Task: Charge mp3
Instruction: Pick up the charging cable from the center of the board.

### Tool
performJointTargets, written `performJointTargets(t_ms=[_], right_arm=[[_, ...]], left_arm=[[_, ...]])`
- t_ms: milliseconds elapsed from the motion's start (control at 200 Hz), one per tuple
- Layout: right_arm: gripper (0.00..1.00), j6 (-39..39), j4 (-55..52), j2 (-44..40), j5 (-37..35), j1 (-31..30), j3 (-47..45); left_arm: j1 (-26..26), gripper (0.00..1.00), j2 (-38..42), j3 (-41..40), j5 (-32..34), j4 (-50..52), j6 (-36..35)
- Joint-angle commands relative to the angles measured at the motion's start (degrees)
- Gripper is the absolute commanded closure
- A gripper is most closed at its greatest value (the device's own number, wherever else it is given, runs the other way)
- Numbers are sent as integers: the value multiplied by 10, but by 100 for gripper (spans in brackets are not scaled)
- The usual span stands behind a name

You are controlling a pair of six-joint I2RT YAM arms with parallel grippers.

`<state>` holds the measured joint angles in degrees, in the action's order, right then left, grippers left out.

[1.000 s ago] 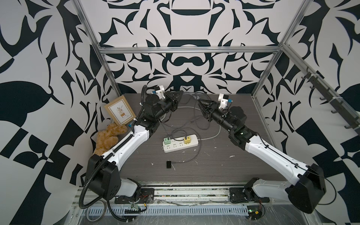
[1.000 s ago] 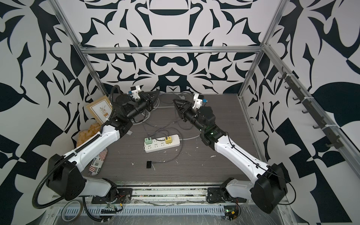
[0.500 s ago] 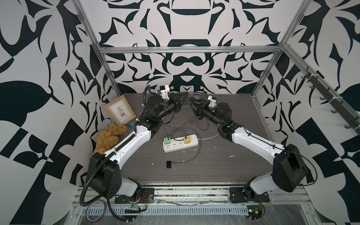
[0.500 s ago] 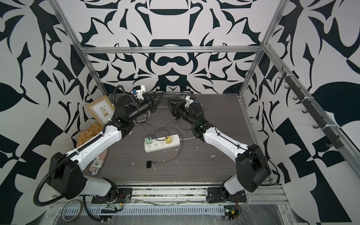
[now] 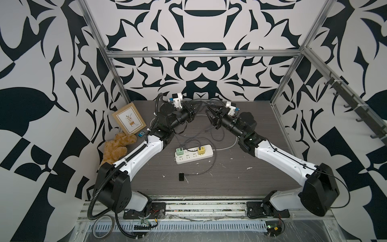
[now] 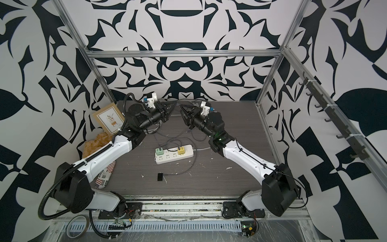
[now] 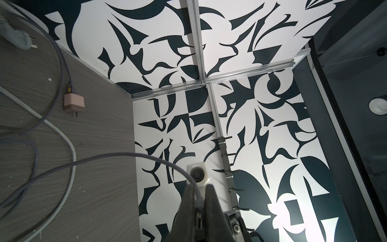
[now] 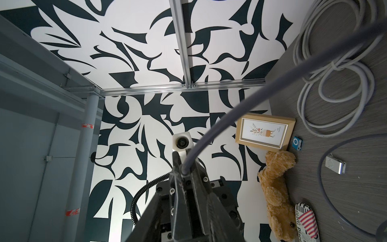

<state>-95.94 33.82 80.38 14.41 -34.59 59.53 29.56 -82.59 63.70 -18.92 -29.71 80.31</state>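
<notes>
Found left claw [image 5: 199, 104] clamped fully shut on a grey cable [image 7: 125, 155], raised over the rear of the table [image 5: 240, 180]. Found right claw [image 5: 208, 109] facing it, part open around the cable where it passes between the fingers. Recorded right claw moved in since a second ago, with a narrower gap to the left claw and the elbow swung inward. Located mp3 [image 5: 141, 134] flat on the table, just beside the picture frame [image 5: 129, 119], near the teddy bear [image 5: 117, 146], well apart from both claws

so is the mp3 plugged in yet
Not plugged in: the mp3 lies loose beside the picture frame, with nothing connected to it.
</notes>
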Motion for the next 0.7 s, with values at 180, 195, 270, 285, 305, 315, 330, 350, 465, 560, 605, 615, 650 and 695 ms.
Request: performJointTargets(t_ms=[180,195,270,285,305,315,330,350,465,560,605,615,650,695], right_arm=[[68,7,30,27,-1,8,39],[68,7,30,28,-2,8,39],[69,7,30,30,-2,11,40],[69,7,30,29,-2,11,40],[70,7,32,30,-2,12,40],[70,8,32,31,-3,12,40],[70,7,32,31,-3,12,40],[70,8,32,32,-3,11,41],[76,9,31,36,2,12,45],[79,10,31,34,4,12,44],[81,10,30,34,4,11,43],[81,10,30,34,4,12,43],[83,12,29,32,4,11,43],[84,13,27,32,4,12,43]], left_arm=[[4,100,2,-11,-3,-31,-2],[4,100,3,-11,-4,-31,-2],[4,100,5,-14,-6,-34,-2],[4,100,5,-15,-6,-33,-2],[4,100,6,-16,-7,-33,-2],[4,100,5,-16,-7,-34,-2],[4,100,6,-16,-8,-34,-1],[4,100,6,-17,-8,-34,-1],[4,100,7,-18,-13,-34,-3],[4,100,6,-19,-16,-35,-3],[4,100,6,-19,-16,-35,-3],[4,100,6,-18,-16,-35,-4],[4,100,5,-18,-16,-36,-3],[4,100,4,-17,-18,-38,-4]])
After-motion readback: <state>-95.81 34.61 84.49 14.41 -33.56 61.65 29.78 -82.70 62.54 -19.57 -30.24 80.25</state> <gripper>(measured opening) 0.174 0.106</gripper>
